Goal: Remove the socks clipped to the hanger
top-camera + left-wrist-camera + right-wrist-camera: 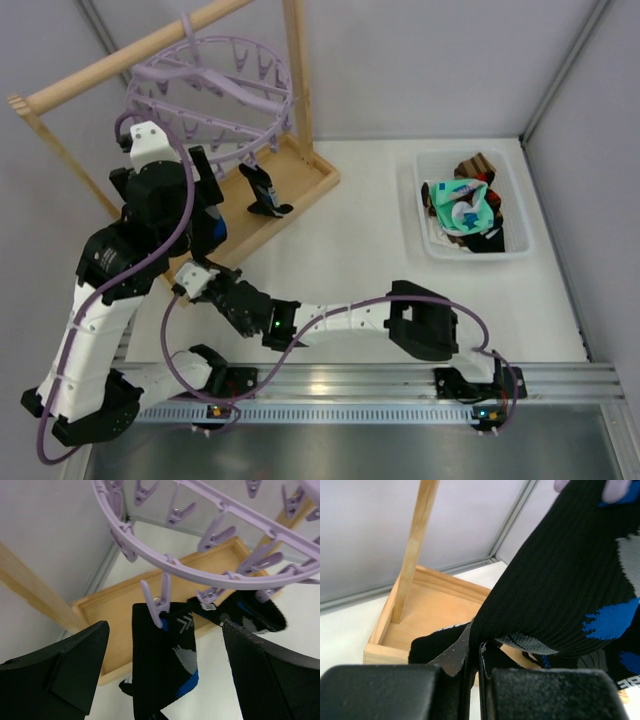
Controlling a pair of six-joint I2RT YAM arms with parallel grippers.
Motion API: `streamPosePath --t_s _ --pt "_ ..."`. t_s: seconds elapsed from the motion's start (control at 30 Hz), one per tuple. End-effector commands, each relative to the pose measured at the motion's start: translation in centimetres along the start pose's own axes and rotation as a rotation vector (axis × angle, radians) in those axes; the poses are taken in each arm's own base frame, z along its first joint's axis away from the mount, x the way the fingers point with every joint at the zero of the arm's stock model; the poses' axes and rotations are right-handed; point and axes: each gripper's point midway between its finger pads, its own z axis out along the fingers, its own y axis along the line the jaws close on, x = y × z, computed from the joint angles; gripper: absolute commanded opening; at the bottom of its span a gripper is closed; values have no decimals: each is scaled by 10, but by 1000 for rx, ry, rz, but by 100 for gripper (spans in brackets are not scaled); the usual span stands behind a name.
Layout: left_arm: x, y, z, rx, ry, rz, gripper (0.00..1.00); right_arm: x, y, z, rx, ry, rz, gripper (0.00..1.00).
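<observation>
The lavender hanger hangs by its hook from a wooden rod. A black sock with grey and blue marks hangs from one of the ring's clips. My left gripper is open just under the ring, with one finger on each side of that sock and not touching it. My right gripper is shut on the same sock's lower edge, which is pulled taut. A second black sock is clipped beside it.
The wooden frame has a slanted rod, an upright post and a shallow base tray under the hanger. A white bin at the right holds loose socks, among them a teal-mint one and a brown striped one.
</observation>
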Motion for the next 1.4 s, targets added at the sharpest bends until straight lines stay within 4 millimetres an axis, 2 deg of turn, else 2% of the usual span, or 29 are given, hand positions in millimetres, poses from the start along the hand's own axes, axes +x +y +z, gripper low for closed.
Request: streamPosePath --t_s 0.0,0.2,0.33,0.4,0.6,0.7,0.9,1.17,1.27,1.3,1.37 --pt "8 27 9 -187 -7 76 98 -24 18 3 -19 -33 -20 0" --pt "14 28 21 -267 -2 123 97 -23 26 6 -31 -35 -48 0" --pt "20 19 32 -284 18 157 94 -24 32 4 -41 -40 -71 0" --pt "21 17 33 -281 22 158 90 -23 34 4 -43 -40 -81 0" --pt "21 17 35 -290 22 168 86 -22 39 4 -53 -39 -96 0" --pt "20 19 36 -308 19 182 83 -23 43 5 -59 -43 -104 0" --pt "17 22 39 -357 8 207 70 -24 48 4 -67 -48 -116 0" --pt "24 20 46 -395 15 234 65 -27 43 -3 -62 -60 -116 0" --pt "25 20 49 -406 16 237 61 -31 41 -5 -60 -69 -113 0" --pt "25 22 49 -416 14 238 56 -33 41 -6 -59 -71 -114 0" --pt "24 26 49 -430 12 234 55 -33 39 -6 -55 -73 -113 0"
